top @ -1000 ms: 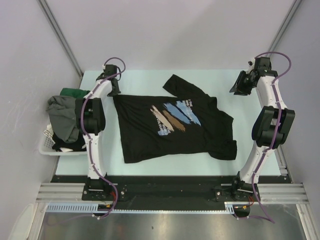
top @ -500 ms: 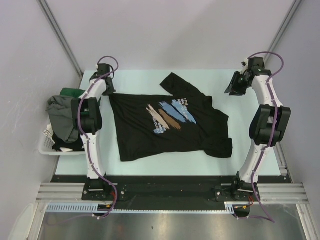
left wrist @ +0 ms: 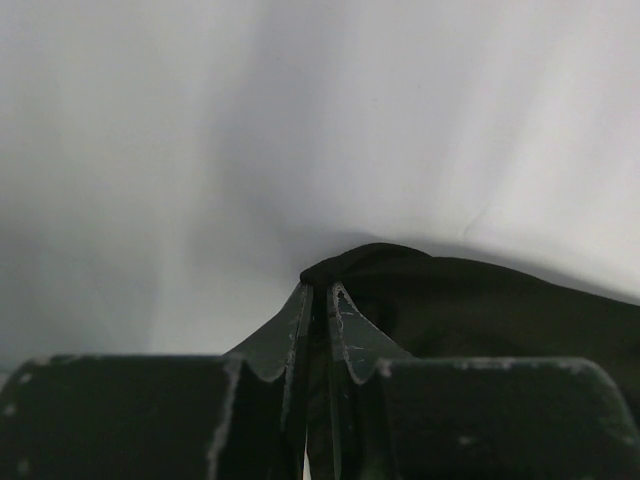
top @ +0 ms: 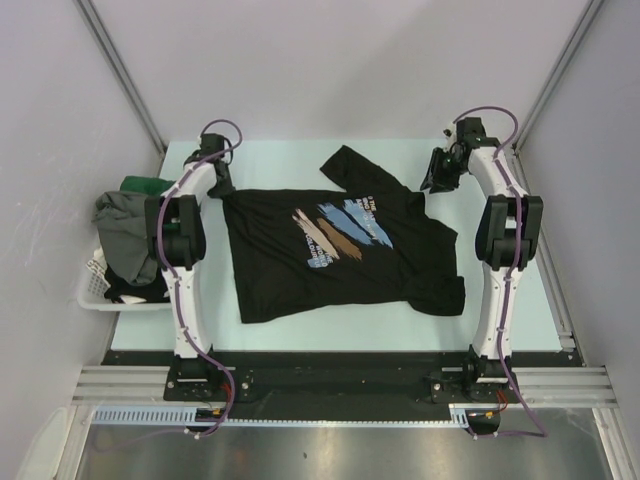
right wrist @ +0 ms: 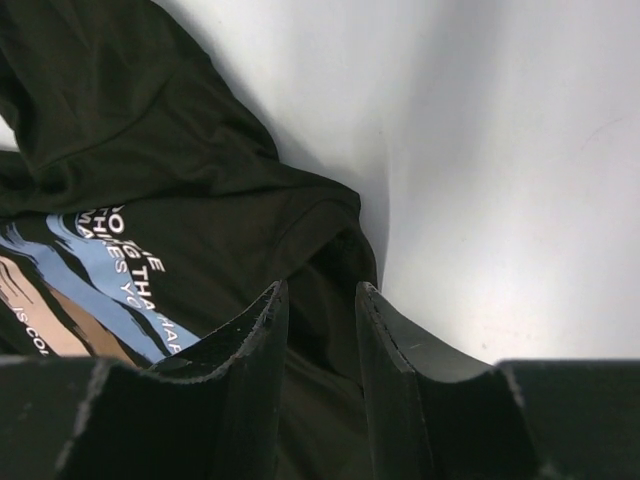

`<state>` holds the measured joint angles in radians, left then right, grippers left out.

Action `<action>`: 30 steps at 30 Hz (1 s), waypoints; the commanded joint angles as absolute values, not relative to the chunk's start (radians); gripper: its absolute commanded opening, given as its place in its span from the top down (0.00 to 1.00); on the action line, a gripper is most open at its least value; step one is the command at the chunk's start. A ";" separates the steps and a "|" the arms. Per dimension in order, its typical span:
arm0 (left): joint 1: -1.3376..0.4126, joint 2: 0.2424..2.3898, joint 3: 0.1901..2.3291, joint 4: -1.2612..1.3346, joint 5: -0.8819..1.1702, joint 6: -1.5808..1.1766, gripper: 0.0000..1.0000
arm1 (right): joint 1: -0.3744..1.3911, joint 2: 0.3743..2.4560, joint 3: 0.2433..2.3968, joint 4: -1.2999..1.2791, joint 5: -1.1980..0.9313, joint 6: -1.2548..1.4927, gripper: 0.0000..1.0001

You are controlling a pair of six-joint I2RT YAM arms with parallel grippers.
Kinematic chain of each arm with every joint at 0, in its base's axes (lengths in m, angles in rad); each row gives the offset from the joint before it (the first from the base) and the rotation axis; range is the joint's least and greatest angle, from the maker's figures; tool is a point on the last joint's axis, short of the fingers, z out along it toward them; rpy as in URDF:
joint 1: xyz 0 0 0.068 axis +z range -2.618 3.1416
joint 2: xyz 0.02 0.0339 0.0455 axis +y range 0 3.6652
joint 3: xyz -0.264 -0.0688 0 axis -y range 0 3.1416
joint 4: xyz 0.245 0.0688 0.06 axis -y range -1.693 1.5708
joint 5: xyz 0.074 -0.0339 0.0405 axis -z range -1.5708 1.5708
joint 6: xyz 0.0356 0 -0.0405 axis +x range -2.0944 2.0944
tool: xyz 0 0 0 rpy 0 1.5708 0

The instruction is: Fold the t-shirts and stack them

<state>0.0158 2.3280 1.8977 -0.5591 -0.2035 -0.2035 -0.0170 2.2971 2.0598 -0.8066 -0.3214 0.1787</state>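
Observation:
A black t-shirt (top: 340, 250) with a blue, brown and white chest print lies spread face up on the pale table (top: 290, 160). My left gripper (top: 222, 185) sits at its far left corner. In the left wrist view the fingers (left wrist: 320, 286) are nearly together, with a peak of the black cloth (left wrist: 480, 300) pinched between the tips. My right gripper (top: 436, 178) hovers over the shirt's far right shoulder. Its fingers (right wrist: 321, 286) stand apart above a fold of the black cloth (right wrist: 150, 150) and grip nothing.
A white slatted basket (top: 95, 295) sits off the table's left edge, with a grey t-shirt (top: 125, 225), a dark green one (top: 140, 185) and other dark cloth piled in it. Grey walls close in the back and both sides.
The right arm has swung left, from beyond the shirt to over its right shoulder. The left gripper drew the shirt's corner slightly left, then eased back, and its fingers have parted a little.

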 commanded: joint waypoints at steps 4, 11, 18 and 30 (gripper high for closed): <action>0.009 2.237 1.868 -0.535 -0.216 -0.173 0.86 | -0.023 2.309 2.077 -0.772 -0.319 0.150 0.61; 0.009 2.235 1.878 -0.537 -0.229 -0.164 0.83 | -0.035 2.321 2.068 -0.753 -0.341 0.153 0.60; 0.009 2.211 1.873 -0.543 -0.233 -0.161 0.81 | -0.038 2.370 2.095 -0.747 -0.353 0.155 0.60; -0.029 2.207 1.881 -0.557 -0.248 -0.150 0.80 | -0.037 2.419 2.118 -0.724 -0.379 0.170 0.60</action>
